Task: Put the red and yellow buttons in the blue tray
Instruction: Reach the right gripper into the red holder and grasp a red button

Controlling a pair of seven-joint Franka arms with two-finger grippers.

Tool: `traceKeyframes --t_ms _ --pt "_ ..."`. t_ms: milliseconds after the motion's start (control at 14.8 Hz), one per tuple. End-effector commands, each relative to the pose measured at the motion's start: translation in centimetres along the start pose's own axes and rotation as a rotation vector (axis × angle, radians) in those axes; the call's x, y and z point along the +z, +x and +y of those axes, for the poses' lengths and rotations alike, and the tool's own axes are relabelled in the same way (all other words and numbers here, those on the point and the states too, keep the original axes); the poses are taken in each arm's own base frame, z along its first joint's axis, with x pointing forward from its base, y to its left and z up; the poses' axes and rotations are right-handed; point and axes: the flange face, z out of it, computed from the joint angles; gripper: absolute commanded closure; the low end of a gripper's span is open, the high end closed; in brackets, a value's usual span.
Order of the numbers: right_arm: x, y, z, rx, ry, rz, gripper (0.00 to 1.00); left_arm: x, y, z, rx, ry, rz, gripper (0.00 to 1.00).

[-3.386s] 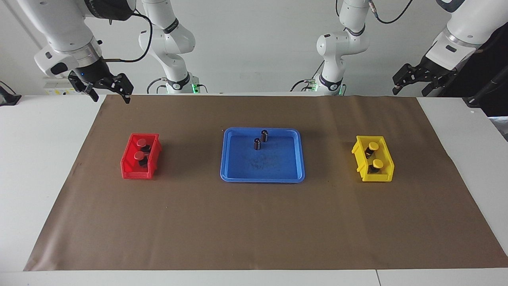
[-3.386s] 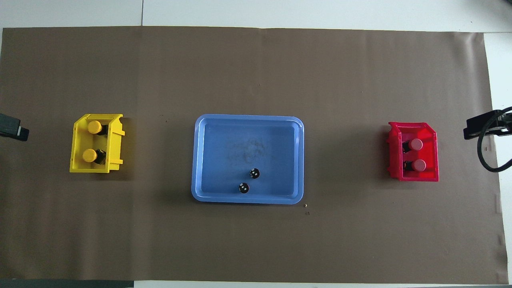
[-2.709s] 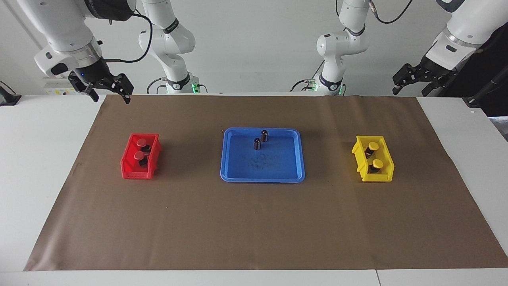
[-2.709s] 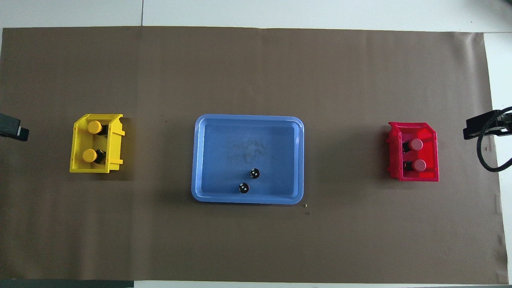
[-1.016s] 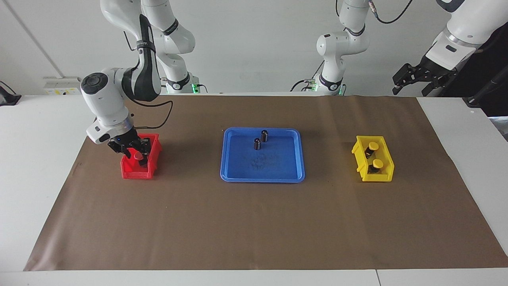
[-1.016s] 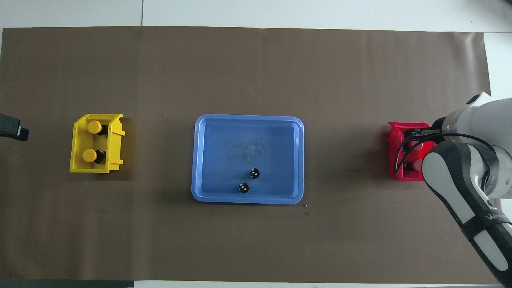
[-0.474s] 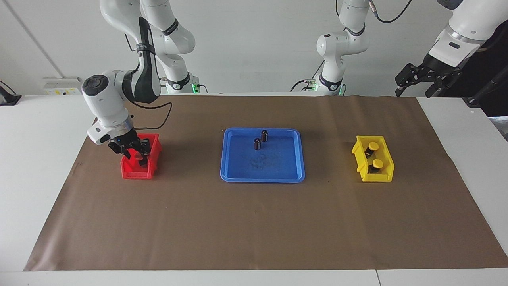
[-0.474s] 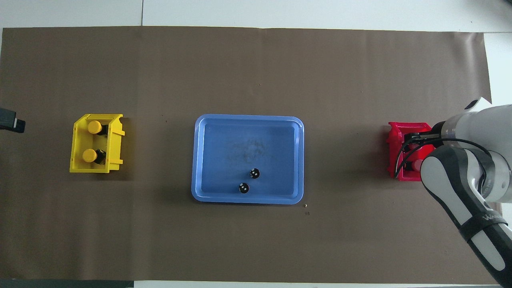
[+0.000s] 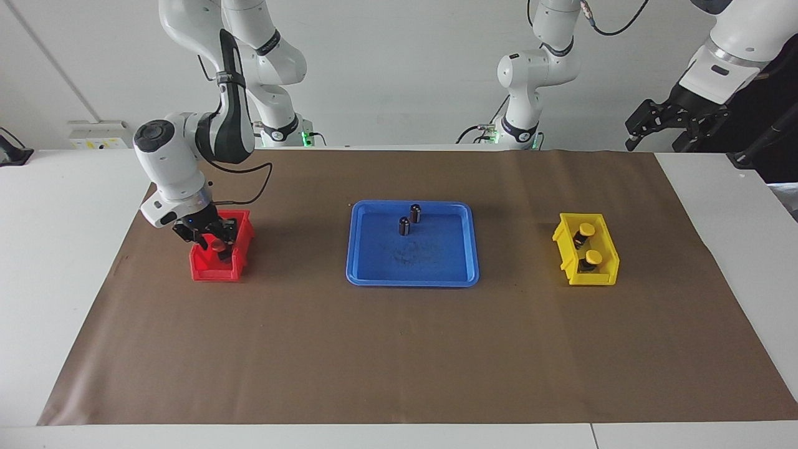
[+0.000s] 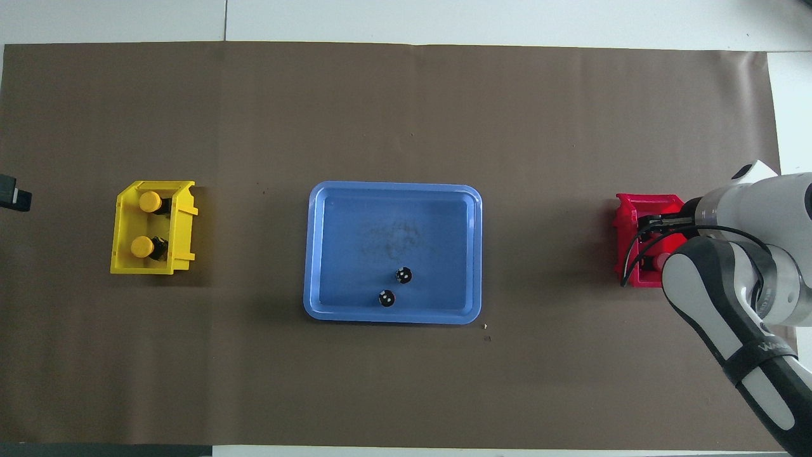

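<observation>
Facing view: right claw (image 9: 209,240), grip unclear, dips into the red bin (image 9: 212,269) at left among red buttons (image 9: 217,246); yellow buttons (image 9: 593,256) fill the yellow bin (image 9: 601,274) at right; blue tray (image 9: 436,268) at center holds two dark cylinders (image 9: 404,226); left claw (image 9: 662,128), spread, waits upper right.

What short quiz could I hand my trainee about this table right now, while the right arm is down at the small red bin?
1. True or false: the flat rectangular blue plastic tray holds a red-capped button.
2. How many yellow-capped push buttons lie in the small yellow plastic bin?
3. Pick one: the right pincer is at (A) the small red plastic bin, (B) the blue tray, (C) the yellow bin.

Key:
1. False. The blue tray holds only two dark capless cylinders.
2. Two.
3. A.
</observation>
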Motion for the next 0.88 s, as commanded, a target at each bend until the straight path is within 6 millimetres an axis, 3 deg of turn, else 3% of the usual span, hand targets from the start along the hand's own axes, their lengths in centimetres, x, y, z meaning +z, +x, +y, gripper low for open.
traceKeyframes --t_ms 0,135,203,406,745,813 --pt "0.8 -0.4 0.3 -0.025 0.012 0.012 0.55 -0.1 -0.6 -0.4 0.0 0.023 0.035 0.0" --pt "0.7 -0.3 0.4 -0.028 0.011 0.013 0.8 -0.2 -0.5 -0.2 0.005 0.051 0.04 0.0" --pt "0.5 -0.2 0.5 -0.035 0.011 0.012 0.85 -0.3 -0.4 -0.1 0.006 0.058 0.048 0.0" --pt "-1.6 1.5 0.8 -0.074 0.016 -0.033 0.84 -0.4 -0.3 0.0 0.007 0.06 0.064 0.0" --pt "-10.6 6.3 -0.1 -0.089 0.024 -0.124 0.84 0.7 0.0 0.1 0.019 0.063 0.081 0.0" --pt "-12.2 7.3 -1.6 -0.1 0.028 -0.128 0.84 1.6 0.2 0.0 0.02 0.066 0.101 0.0"
